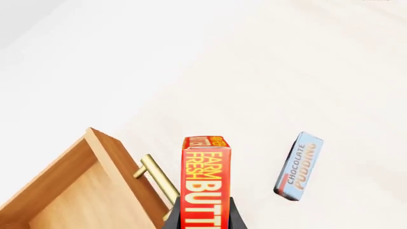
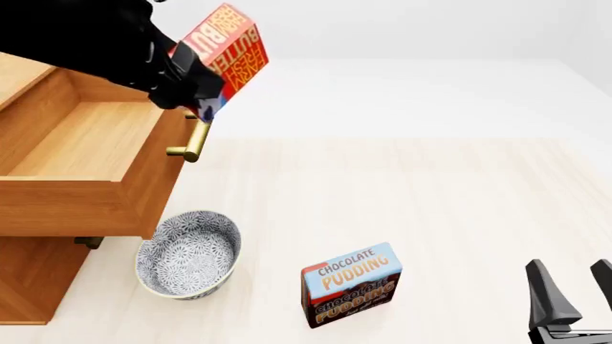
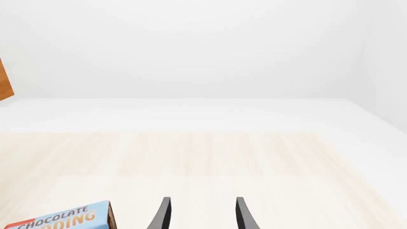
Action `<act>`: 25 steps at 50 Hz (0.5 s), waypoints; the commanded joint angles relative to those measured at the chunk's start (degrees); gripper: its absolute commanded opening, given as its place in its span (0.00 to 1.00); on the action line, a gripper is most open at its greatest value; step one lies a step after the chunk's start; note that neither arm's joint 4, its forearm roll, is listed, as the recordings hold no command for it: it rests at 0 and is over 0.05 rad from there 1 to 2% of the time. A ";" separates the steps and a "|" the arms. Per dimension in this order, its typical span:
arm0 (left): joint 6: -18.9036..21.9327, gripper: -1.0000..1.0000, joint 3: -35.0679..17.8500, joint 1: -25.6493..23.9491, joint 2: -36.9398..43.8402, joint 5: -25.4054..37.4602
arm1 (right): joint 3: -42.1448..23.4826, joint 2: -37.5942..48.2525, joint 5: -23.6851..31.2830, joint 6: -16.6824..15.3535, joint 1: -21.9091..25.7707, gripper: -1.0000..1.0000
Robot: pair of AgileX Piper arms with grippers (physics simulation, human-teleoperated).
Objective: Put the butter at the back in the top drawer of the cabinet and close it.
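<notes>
The left gripper clamps the butter aloft by the open top drawer — carrying step; next, move over its interior and lower. The right gripper idles, fingers apart.

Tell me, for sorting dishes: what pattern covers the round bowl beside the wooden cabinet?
Blue-grey speckled floral pattern on white, clearest in front view.

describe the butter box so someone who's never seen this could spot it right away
Start at the wooden cabinet on the left, whose top drawer is pulled open. Just past that drawer's brass handle, the left gripper holds the butter in the air. It is red-orange with yellow lettering, unlike the light-blue and brown pudding box standing on the table.
</notes>
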 commanded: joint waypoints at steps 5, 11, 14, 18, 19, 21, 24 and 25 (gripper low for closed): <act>2.11 0.00 2.65 4.68 -5.83 0.91 | 0.00 0.00 0.00 0.00 0.00 1.00; 2.61 0.00 3.32 6.72 -7.47 1.68 | 0.00 0.00 0.00 0.00 0.00 1.00; 2.70 0.00 3.51 7.17 -7.81 1.81 | 0.00 0.00 0.00 0.00 0.00 1.00; 2.77 0.00 3.71 8.38 -8.88 2.72 | 0.00 0.00 0.00 0.00 0.00 1.00; 2.85 0.00 3.78 8.71 -9.18 2.90 | 0.00 0.00 0.00 0.00 0.00 1.00; 2.83 0.00 3.62 8.89 -9.29 3.09 | 0.00 0.00 0.00 0.00 0.00 1.00; 2.93 0.00 2.94 10.02 -9.85 3.91 | 0.00 0.00 0.00 0.00 0.00 1.00; 2.89 0.00 2.76 10.52 -10.10 4.25 | 0.00 0.00 0.00 0.00 0.00 1.00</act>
